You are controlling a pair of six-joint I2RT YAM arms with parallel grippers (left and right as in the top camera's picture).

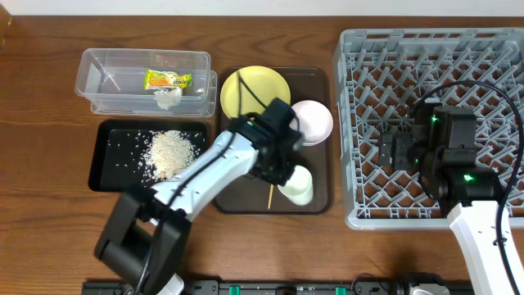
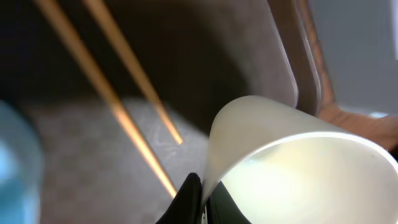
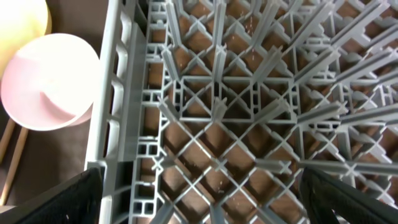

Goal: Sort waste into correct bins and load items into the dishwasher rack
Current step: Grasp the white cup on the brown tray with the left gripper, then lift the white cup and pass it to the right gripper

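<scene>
Waste is sitting sorted: wrapper and tissue in the clear tub, rice in the black tray. Left end effector is pinching the white cup at the serving tray's front edge; right end effector is hovering wide over the unloaded rack.

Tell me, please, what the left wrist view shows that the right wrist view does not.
Only the left wrist view: the small white cup, close up, its rim pinched between the shut left fingers. Only the right wrist view: the grey dishwasher rack lattice below the open right fingers, a white bowl and an edge of the yellow plate. Both: the wooden chopsticks and the dark-brown tray.
</scene>
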